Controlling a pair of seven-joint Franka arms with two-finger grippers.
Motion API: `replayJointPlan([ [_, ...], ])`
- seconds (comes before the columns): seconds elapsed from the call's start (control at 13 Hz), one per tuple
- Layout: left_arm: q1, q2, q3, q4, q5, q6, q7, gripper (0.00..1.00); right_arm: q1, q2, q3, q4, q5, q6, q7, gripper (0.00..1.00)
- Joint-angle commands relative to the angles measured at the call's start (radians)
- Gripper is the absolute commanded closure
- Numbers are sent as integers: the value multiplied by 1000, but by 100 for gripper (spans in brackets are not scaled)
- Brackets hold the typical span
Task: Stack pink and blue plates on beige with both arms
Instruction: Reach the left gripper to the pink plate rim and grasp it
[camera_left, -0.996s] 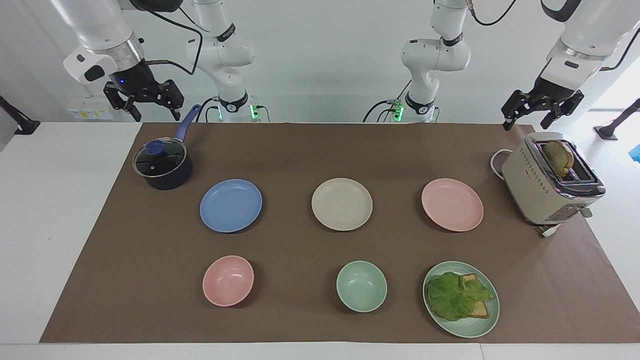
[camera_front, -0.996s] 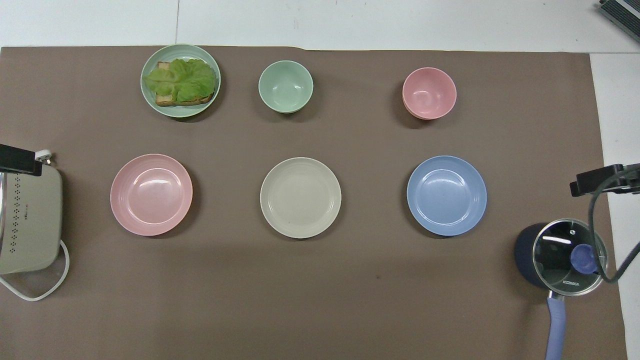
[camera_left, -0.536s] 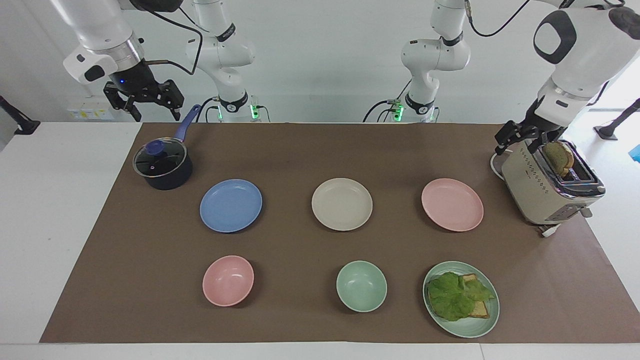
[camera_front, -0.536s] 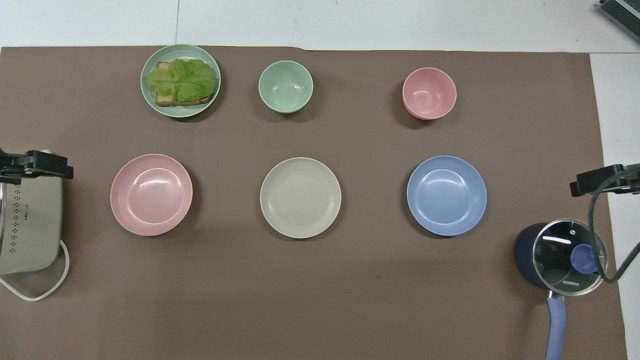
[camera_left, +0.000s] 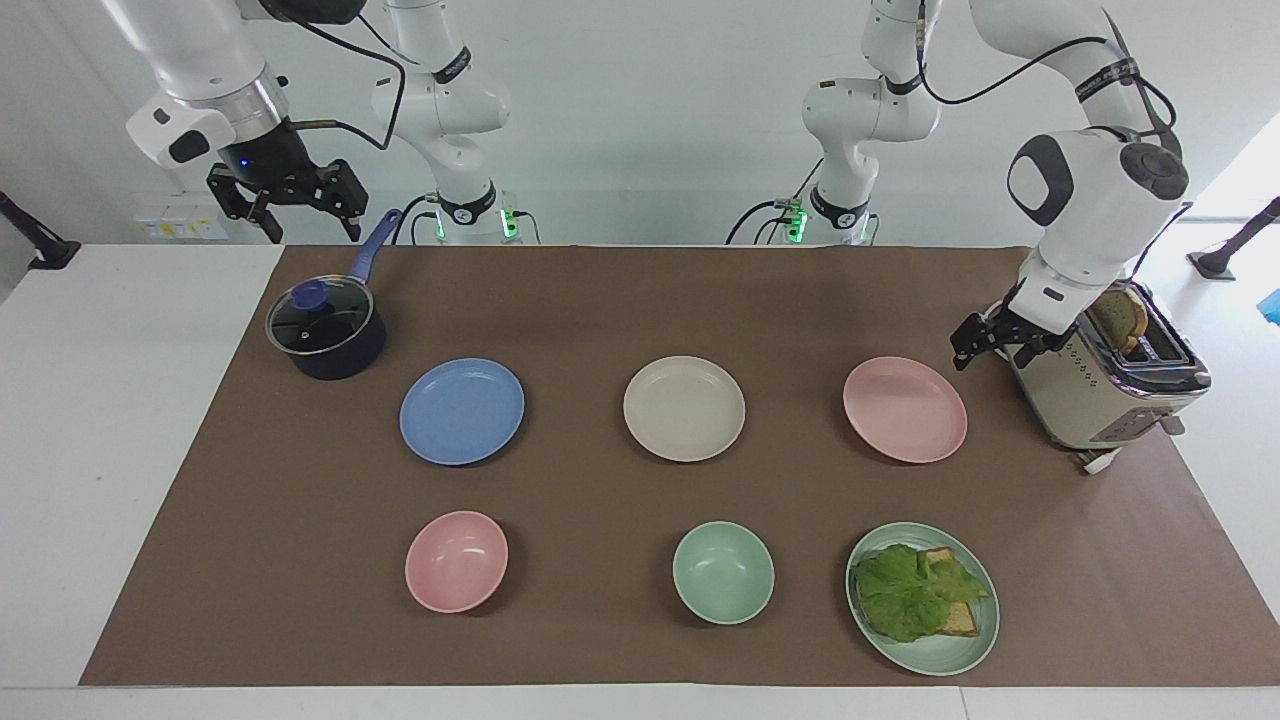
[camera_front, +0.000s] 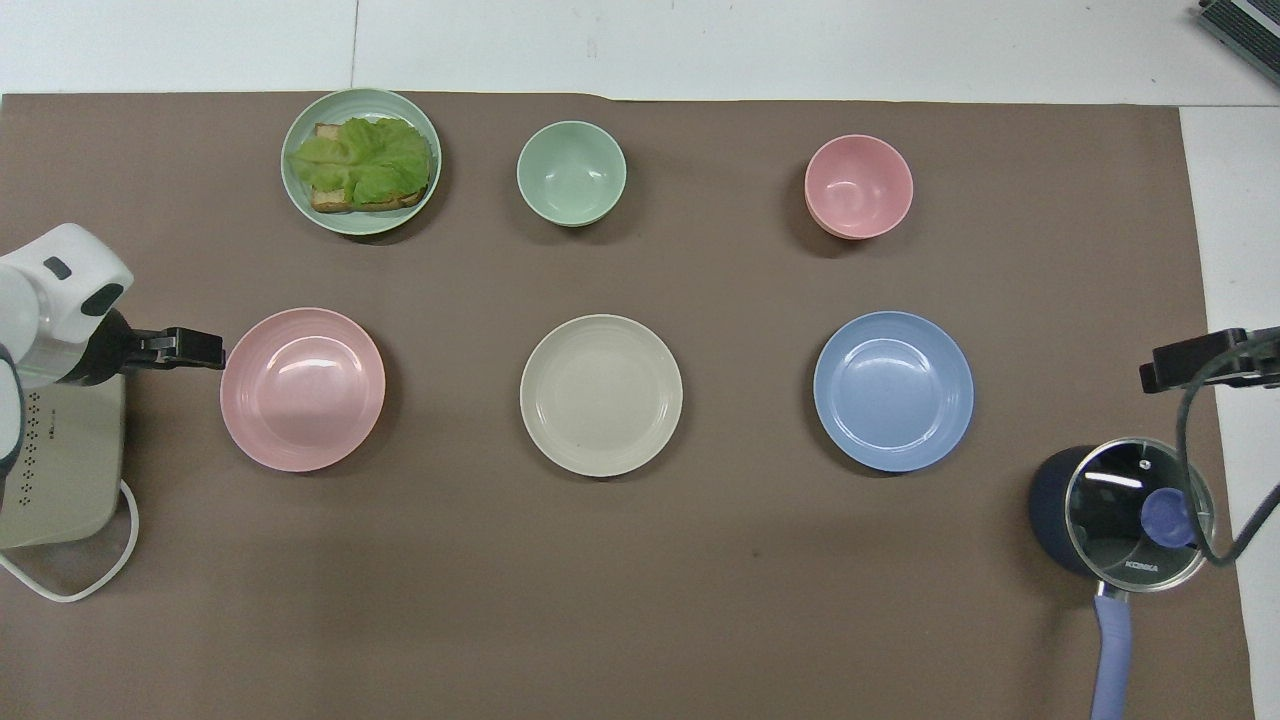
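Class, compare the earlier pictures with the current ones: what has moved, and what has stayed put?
The left gripper has come down past the toaster toward the pink plate, open and empty. The right gripper stays above the saucepan. No dish has shifted.

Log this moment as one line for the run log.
stage: approach | left gripper: open, beside pink plate | right gripper: open, waiting above saucepan | blue plate, beige plate: unstacked

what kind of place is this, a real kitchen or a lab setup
Most likely a robot lab staged as a kitchen: a bare white table under a brown mat, a toaster and saucepan laid out neatly, and robot arms mounted along the table edge.
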Motion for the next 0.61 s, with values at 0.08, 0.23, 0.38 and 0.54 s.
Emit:
replayJointPlan([
  [0.08, 19, 68, -1, -42, -11, 101, 17, 0, -9, -16, 5, -13, 1, 5, -25, 0],
  [0.23, 20, 103, -1, -41, -11, 118, 5, 0, -9, -16, 5, -13, 1, 6, -25, 0],
  [0.38, 29, 123, -1, -45, -11, 116, 4, 0, -9, -16, 5, -13, 1, 5, -25, 0],
  [0.54, 39, 119, -1, -62, -12, 100, 2, 0, -9, -16, 5, -13, 1, 6, -25, 0],
])
